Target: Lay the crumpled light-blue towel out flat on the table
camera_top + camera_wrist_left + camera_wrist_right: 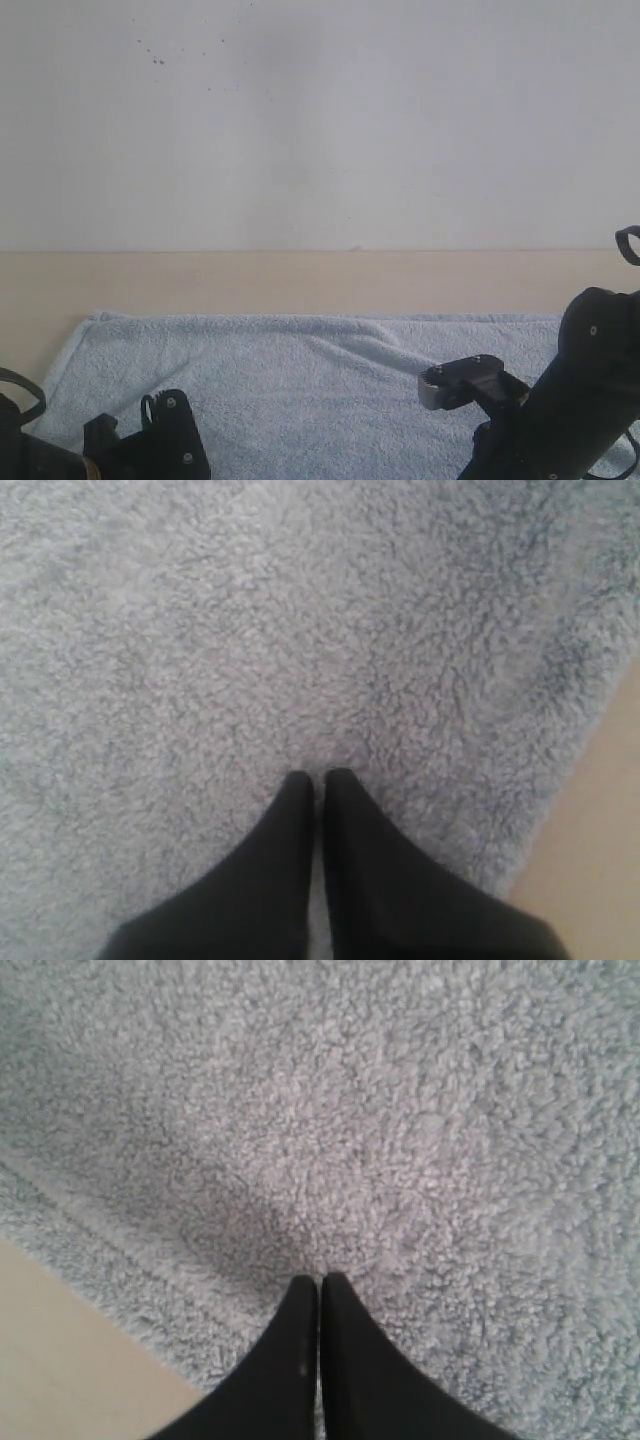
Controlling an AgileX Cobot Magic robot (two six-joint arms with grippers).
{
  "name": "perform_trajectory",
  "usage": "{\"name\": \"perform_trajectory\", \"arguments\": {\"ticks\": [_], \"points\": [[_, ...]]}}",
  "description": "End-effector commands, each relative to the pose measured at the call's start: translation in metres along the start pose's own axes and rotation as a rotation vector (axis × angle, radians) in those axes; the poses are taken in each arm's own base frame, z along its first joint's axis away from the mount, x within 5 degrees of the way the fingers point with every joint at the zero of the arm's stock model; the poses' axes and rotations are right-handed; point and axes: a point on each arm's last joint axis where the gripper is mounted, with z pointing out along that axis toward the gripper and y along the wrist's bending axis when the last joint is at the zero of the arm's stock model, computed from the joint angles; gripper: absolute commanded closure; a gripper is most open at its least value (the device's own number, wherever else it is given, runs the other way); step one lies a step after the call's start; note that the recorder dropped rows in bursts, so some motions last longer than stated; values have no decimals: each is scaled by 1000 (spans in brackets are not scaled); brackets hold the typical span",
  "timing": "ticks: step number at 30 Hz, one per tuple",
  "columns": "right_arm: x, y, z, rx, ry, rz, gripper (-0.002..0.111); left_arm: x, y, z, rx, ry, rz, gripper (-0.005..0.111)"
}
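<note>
The fluffy light-blue terry towel (pixel 300 385) is seen laid almost flat on the smooth beige wood-look table (pixel 300 280), so the job is judged nearly done. Only soft ripples are left to smooth, and the towel's near part is hidden. The black left claw (pixel 318 778) is held over the towel near one edge, pressed together with nothing pinched. The black right claw (pixel 320 1280) is held likewise.
</note>
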Motion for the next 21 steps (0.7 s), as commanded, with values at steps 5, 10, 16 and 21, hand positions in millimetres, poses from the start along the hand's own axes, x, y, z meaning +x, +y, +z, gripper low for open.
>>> {"name": "perform_trajectory", "arguments": {"ticks": [5, 10, 16, 21], "points": [[2, 2, 0, -17, 21, -9, 109, 2, -3, 1, 7, 23, -45, 103], [2, 2, 0, -16, 27, -14, 109, 9, -2, 1, 2, 96, -45, 103], [5, 2, 0, -22, 56, -31, 109, 13, -4, 1, 5, 117, -44, 103], [10, 5, -1, -56, 110, -30, 109, 21, -9, 1, 20, 142, -39, 103]]}}
